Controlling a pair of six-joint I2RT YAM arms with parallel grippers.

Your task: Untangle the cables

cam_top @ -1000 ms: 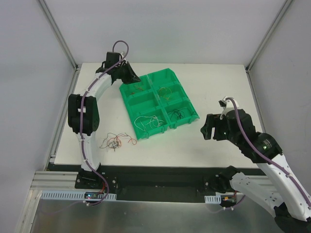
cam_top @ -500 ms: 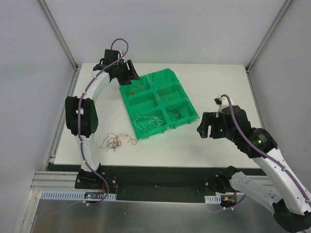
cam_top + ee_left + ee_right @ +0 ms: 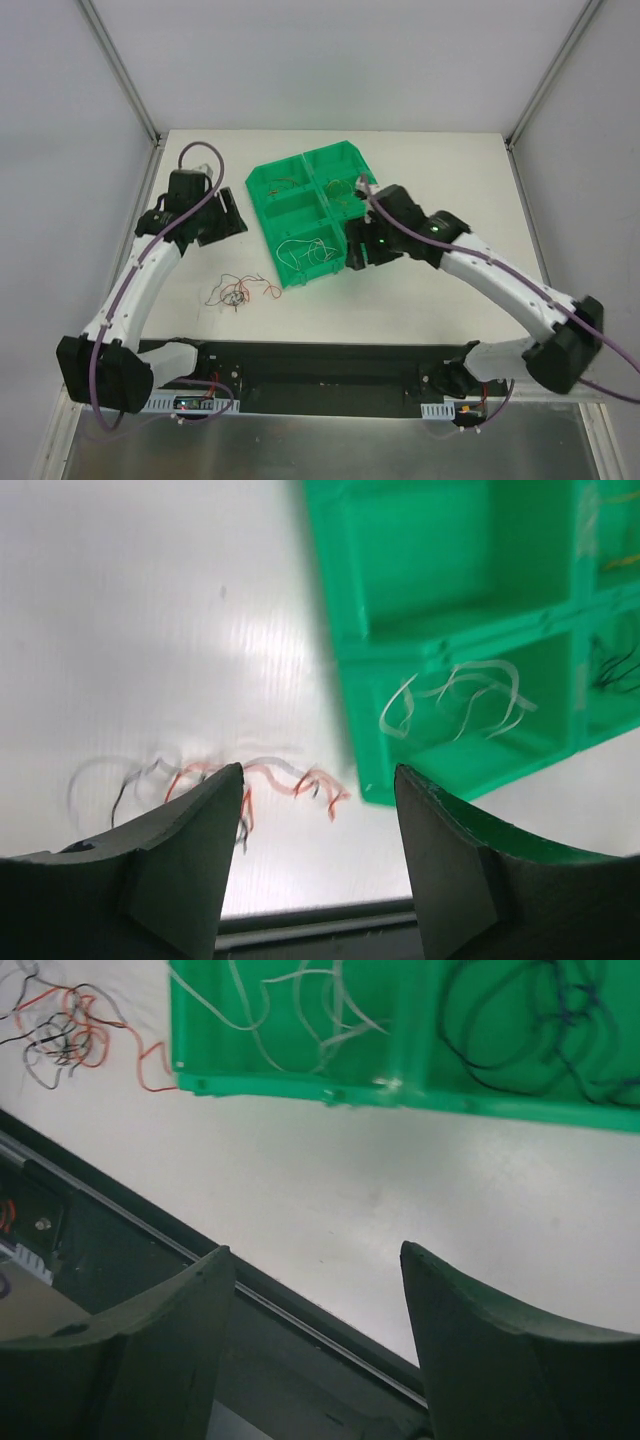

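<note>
The top view alone shows the whole layout: the green tray (image 3: 312,275) of six compartments sits skewed on the white table (image 3: 450,180). The tangle of cables (image 3: 238,291), orange, red, black and pale strands, lies loose on the table just off the tray's near left corner. The left gripper (image 3: 224,214) hangs left of the tray, well apart from that tangle. The right gripper (image 3: 362,256) sits over the tray's near right compartment, and its arm hides most of that bin from above.

The left wrist view shows the left gripper (image 3: 318,800) with jaws spread and nothing between them. The tangle of cables (image 3: 210,780) runs beyond its fingertips, and white cables (image 3: 455,695) curl in the tray's near left compartment.

The right wrist view shows what the arm hides from above: black cables (image 3: 530,1020) looped in the near right compartment, beside the white cables (image 3: 300,1005). The right gripper (image 3: 315,1260) is spread too, empty, over bare table before the tray's front wall. A dark rail (image 3: 110,1230) edges the table below.
</note>
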